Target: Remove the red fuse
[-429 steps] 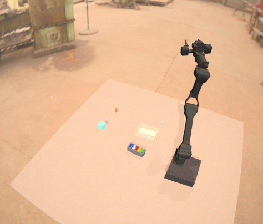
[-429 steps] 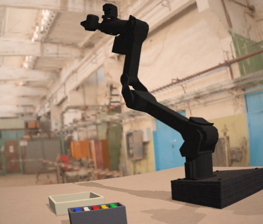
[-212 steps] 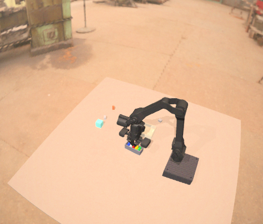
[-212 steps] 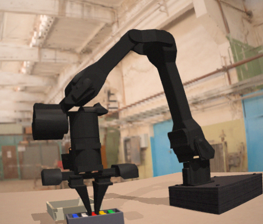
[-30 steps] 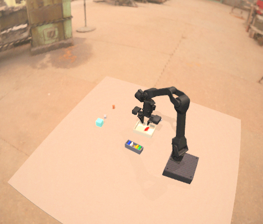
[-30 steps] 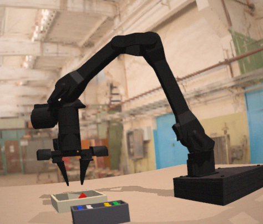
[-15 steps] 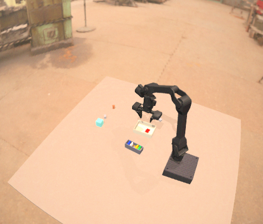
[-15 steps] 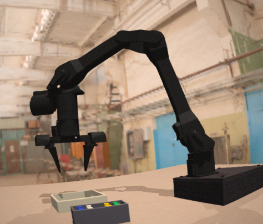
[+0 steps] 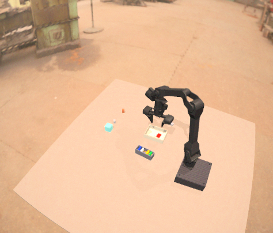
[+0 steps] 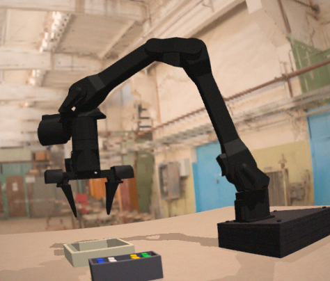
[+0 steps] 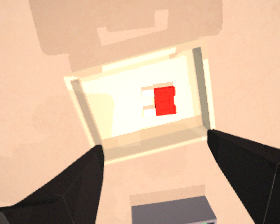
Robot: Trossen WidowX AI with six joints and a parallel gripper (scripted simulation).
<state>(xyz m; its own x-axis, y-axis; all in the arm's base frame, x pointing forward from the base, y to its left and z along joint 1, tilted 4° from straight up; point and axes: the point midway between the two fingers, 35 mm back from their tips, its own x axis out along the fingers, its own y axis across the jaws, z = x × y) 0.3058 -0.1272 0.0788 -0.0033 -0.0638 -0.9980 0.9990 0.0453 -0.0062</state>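
Observation:
The red fuse (image 9: 158, 135) (image 11: 165, 101) lies flat on the floor of the cream tray (image 9: 154, 140) (image 10: 99, 254) (image 11: 156, 152), with its pale prongs pointing left in the wrist view. My gripper (image 9: 156, 124) (image 10: 92, 215) (image 11: 155, 143) is open and empty, above the tray, its fingers wide apart. The dark grey fuse block (image 9: 143, 155) (image 10: 127, 269) (image 11: 171, 211) stands beside the tray, with blue, white, yellow and green fuses upright in it. In the exterior view the tray wall hides the red fuse.
A turquoise cube (image 9: 108, 127), a small grey piece (image 9: 114, 121) and an orange block (image 9: 123, 111) stand on the far left side of the mat. A small pale piece (image 9: 172, 124) lies behind the tray, by the right finger in the top view.

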